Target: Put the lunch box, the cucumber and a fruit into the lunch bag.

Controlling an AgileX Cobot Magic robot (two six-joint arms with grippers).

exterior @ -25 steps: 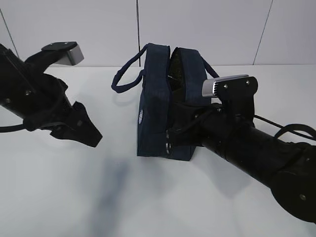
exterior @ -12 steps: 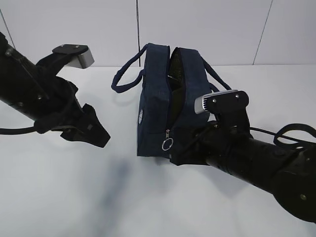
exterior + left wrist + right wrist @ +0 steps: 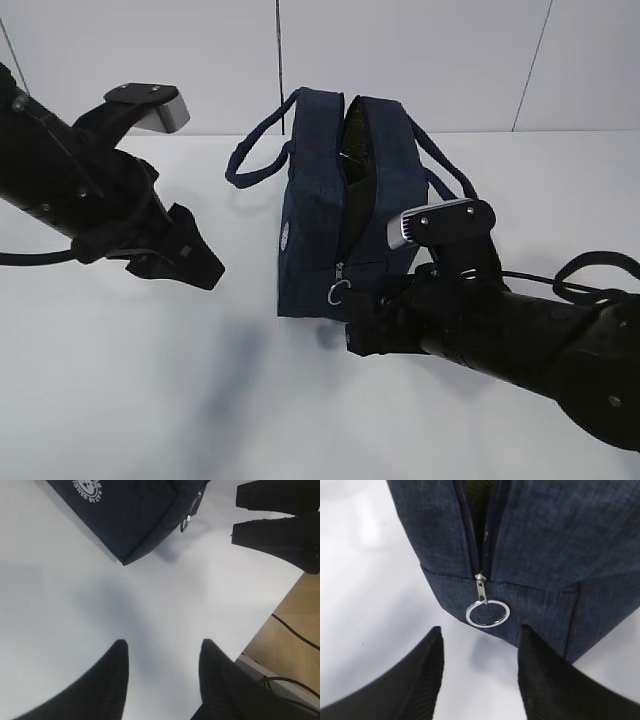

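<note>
Table (image 3: 120,400), white and broad, fills the lower half of the exterior view, with the lunch bag (image 3: 335,215) standing upright at centre frame, its top unzipped and gaping, handles looped to either side. The right gripper (image 3: 480,677) sits low at the bag's near end, right of centre in the exterior view; its two dark fingers (image 3: 410,685) are spread apart with nothing between them, resting just short of the fabric. The left gripper (image 3: 162,680) hangs at left of frame, well apart from the bag, its fingers likewise spread and empty above bare table. The zipper's metal ring pull (image 3: 488,614) dangles at the bottom of the zipper, just above the gap between the right fingers, untouched.
</note>
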